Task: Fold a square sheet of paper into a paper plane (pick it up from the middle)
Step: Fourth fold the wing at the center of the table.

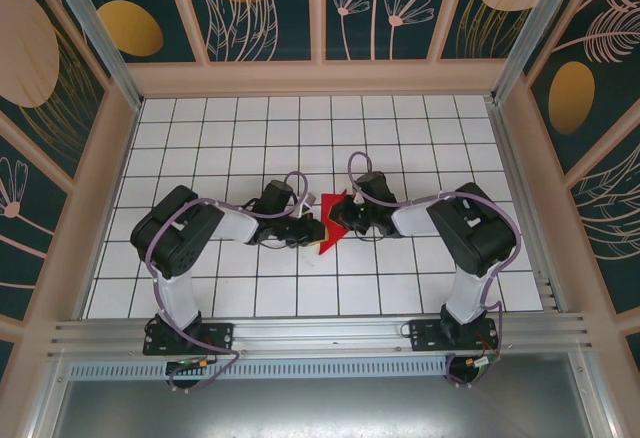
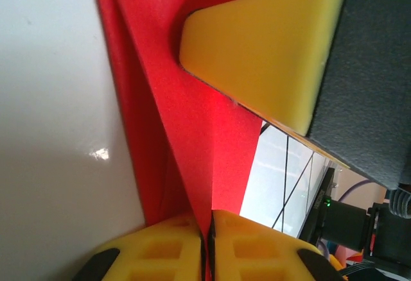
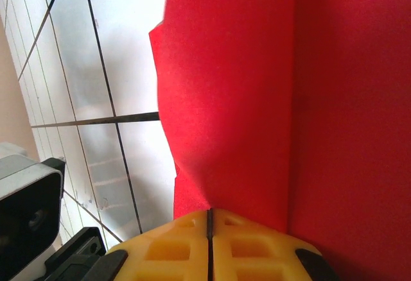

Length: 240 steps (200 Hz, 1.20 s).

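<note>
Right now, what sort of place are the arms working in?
Probably a purpose-built robot test cell: a white grid-tiled table, leaf-pattern wall panels boxing it in, and an aluminium mounting rail along the near edge.

The paper (image 1: pixel 326 241) at the centre of the table (image 1: pixel 230 128)
The left gripper (image 1: pixel 318 228) meets the paper from 9 o'clock and the right gripper (image 1: pixel 338 220) from 3 o'clock, each pinching an edge; the arm bases (image 1: pixel 188 336) sit at the table's 6 o'clock edge, well apart.
</note>
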### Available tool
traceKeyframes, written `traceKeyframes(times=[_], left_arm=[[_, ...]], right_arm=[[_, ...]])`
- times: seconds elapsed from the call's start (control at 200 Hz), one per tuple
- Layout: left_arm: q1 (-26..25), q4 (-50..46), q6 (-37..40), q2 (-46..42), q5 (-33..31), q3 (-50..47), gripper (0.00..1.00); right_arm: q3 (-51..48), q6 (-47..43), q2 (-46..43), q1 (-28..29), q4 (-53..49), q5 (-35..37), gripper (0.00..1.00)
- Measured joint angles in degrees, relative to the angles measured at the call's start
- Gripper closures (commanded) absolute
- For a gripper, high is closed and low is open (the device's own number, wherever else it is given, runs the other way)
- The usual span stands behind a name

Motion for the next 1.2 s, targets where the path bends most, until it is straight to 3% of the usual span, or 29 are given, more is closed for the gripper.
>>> traceKeyframes(times=[0.265,0.631,0.926,1.036,1.201], left_arm=[[-0.3,-3.7,1.2,-2.4,-2.8,-0.5,0.84],[-0.3,-4.5,1.7,-3.1,-2.6,-0.8,1.00],[-0.1,-3.3,2.3,-1.5,-0.7,-0.9,1.00],[0.2,-3.2,3.9,-1.3,0.4,-0.9,0.93],[0.2,-3.3,5.6,-1.4,0.8,-0.9,0.90]], right_arm=[[0.2,0.0,0.0,0.0,-0.3,0.0,0.91],[0.9,-0.5,0.4,0.0,-1.4,-0.2,0.91],[1.2,-1.5,0.4,0.0,-2.1,-0.2,0.91],[1.3,-1.5,0.4,0.2,-2.1,-0.2,0.91],[1.4,-1.5,0.5,0.3,-2.2,-0.2,0.91]])
